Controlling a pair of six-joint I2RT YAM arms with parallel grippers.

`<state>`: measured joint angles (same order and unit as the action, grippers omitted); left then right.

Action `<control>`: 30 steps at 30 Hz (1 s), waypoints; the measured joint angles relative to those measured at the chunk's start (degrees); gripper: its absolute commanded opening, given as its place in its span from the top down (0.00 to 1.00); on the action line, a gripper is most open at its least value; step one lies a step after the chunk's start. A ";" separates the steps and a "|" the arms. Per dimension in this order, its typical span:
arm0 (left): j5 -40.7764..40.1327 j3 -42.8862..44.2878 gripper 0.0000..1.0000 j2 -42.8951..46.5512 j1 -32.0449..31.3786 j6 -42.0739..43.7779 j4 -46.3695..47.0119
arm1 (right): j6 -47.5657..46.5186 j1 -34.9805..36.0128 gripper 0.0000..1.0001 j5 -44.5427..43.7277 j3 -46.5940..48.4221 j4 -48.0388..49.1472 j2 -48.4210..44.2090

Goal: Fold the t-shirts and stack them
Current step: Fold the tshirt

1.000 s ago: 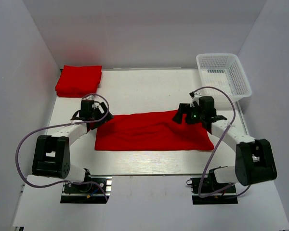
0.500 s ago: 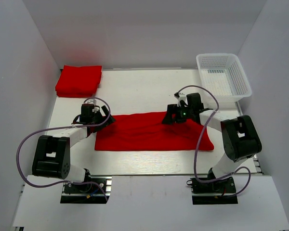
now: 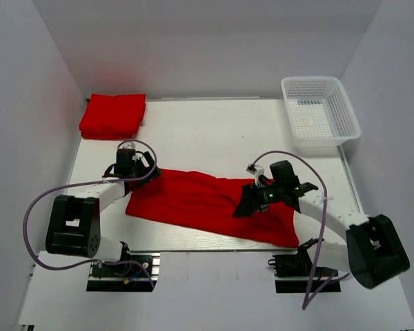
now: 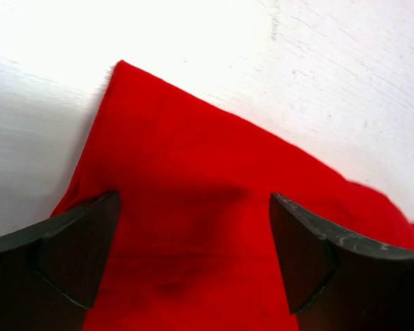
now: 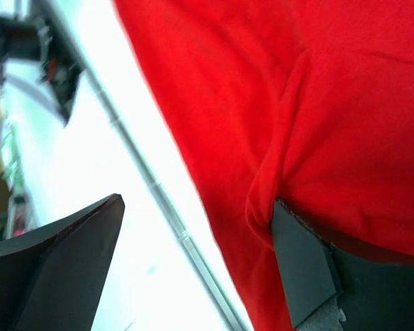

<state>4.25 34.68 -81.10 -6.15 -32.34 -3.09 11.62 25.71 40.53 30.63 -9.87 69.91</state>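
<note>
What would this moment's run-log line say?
left gripper: open over t-shirt corner | right gripper: open, finger against a fold | folded stack: far left

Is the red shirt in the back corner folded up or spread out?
Folded. The corner t-shirt is a small neat square with stacked edges, while the middle t-shirt lies stretched out long.

White table (image 3: 214, 124) boxed by plain pale walls (image 3: 193, 41), seemingly evenly lit.
</note>
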 measured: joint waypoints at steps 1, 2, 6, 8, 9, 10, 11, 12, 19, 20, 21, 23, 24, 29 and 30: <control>-0.35 0.07 0.00 0.04 0.02 0.02 -0.28 | 0.20 0.35 0.10 1.31 -0.76 -0.68 -1.88; -0.68 0.22 0.00 0.07 0.04 0.00 -0.59 | 0.37 0.52 0.10 2.25 -1.36 -1.22 -3.26; -1.97 0.81 0.00 0.07 0.04 0.24 -2.14 | 0.70 0.79 0.10 4.11 -1.88 -3.65 -6.14; -2.75 1.18 0.00 0.07 0.04 0.37 -3.17 | 0.85 0.79 0.10 5.18 -1.86 -3.72 -6.34; -3.23 1.40 0.00 0.07 0.04 0.42 -3.74 | 0.79 0.79 0.10 6.12 -1.86 -3.72 -6.25; -3.78 1.62 0.00 0.07 0.04 0.42 -4.35 | 0.59 0.85 0.10 6.97 -1.79 -3.87 -6.05; -4.28 1.81 0.00 0.07 0.04 0.44 -4.94 | 0.20 0.98 0.10 7.52 -1.55 -4.26 -5.70; -4.83 2.01 0.00 0.04 0.04 0.46 -5.57 | -0.09 1.14 0.10 7.61 -1.33 -4.70 -5.35; -6.69 2.32 0.00 0.35 0.04 0.55 -7.50 | 4.24 1.62 0.10 -8.00 -0.76 -7.80 -7.19; -6.75 2.34 0.00 0.35 0.04 0.59 -7.61 | 5.68 1.62 0.10 -11.69 -0.70 -8.02 -8.02; -6.82 2.34 0.00 0.37 0.04 0.61 -7.67 | 7.13 1.51 0.10 -15.04 -0.61 -8.20 -8.70; -6.91 2.34 0.00 0.42 0.04 0.63 -7.78 | 10.19 1.31 0.10 -21.53 -0.09 -8.39 -8.68; -6.93 2.25 0.00 0.46 0.04 0.61 -7.76 | 11.47 1.25 0.10 -24.44 0.17 -8.50 -8.00; -7.21 0.66 0.00 2.03 0.04 0.09 -7.17 | 15.93 0.39 0.10 -33.09 1.79 -8.55 0.22; -7.21 0.44 0.00 2.29 0.04 -0.07 -7.23 | 16.87 -0.02 0.10 -33.42 2.91 -8.61 1.90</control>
<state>-2.96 35.11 -78.81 -6.11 -32.40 -10.33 28.49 25.69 7.11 33.54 -18.48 71.81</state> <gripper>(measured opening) 0.994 0.899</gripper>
